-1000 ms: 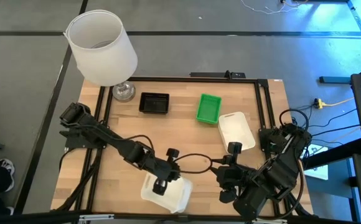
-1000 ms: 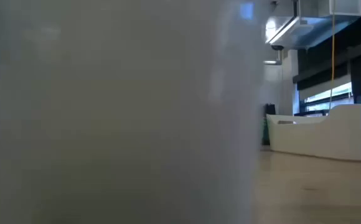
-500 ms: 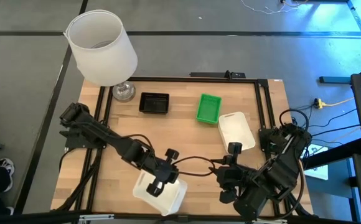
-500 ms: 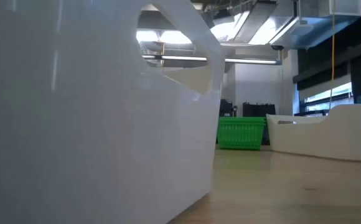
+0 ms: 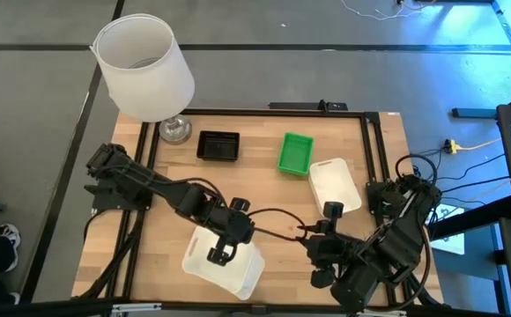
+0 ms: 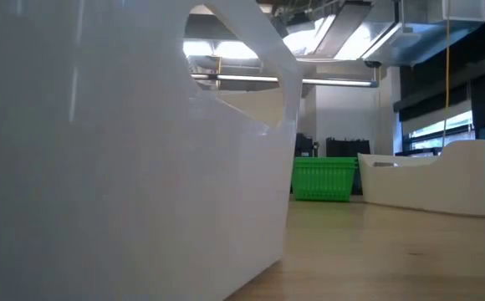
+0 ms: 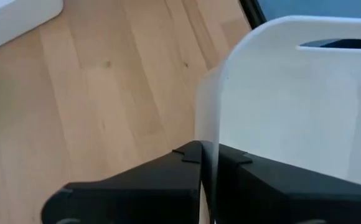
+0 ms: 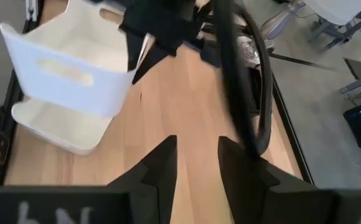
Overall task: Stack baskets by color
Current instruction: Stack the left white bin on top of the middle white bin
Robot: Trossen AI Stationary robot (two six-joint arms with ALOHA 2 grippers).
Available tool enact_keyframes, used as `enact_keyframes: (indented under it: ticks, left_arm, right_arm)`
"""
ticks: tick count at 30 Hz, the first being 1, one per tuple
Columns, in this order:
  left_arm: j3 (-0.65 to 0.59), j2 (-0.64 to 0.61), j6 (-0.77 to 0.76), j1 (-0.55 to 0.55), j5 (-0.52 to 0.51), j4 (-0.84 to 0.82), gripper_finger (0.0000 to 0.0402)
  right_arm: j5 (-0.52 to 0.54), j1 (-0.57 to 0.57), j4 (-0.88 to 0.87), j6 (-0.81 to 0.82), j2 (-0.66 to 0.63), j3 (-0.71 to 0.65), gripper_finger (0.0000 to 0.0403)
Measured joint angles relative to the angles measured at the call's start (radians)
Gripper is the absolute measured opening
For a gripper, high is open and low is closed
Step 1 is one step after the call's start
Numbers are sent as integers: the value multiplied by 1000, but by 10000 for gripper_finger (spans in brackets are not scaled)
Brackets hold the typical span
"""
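Note:
My left gripper (image 5: 218,255) is shut on a white basket (image 5: 225,269) near the table's front edge. This basket fills the left of the low view (image 6: 125,167). The right wrist view shows it tipped (image 8: 68,74), with more white (image 8: 59,127) beneath. Whether that is a second basket I cannot tell. Another white basket (image 5: 335,185) rests flat on the wood at the right. A green basket (image 5: 295,152) and a black basket (image 5: 218,145) stand at the back. My right gripper (image 8: 196,165) hovers open at the front right (image 5: 317,245), with nothing between its fingers. My left gripper pinches the upper edge of one basket wall (image 7: 208,127). One finger (image 7: 168,168) is outside the wall and the other (image 7: 255,171) inside. The fingers slant down from the table's left. The basket hangs tilted below them, its handle slot (image 7: 342,43) on the wall beyond.
A big white lampshade-like bucket (image 5: 145,66) on a metal foot (image 5: 174,130) stands at the back left corner. A dark frame (image 5: 374,150) borders the wooden top. Bare wood (image 5: 264,198) lies between the back baskets and the grippers. A cable (image 8: 243,81) loops off the left arm.
My left gripper has risen and gone a little toward the table's left edge, tipping its wrist, still shut on the white basket. The basket has come up and shifted left with it. In the low view it uncovers the green basket behind.

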Motion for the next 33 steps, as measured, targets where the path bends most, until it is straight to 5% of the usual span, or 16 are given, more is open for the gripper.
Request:
enact_keyframes:
  ticks: [13, 33]
  left_arm:
    - [2, 79, 38, -17, 5, -36, 0]
    - [87, 101, 26, -33, -13, -75, 0]
  right_arm:
    - [-35, 14, 3, 126, 0, 0, 117]
    - [-33, 13, 3, 94, 0, 0, 117]
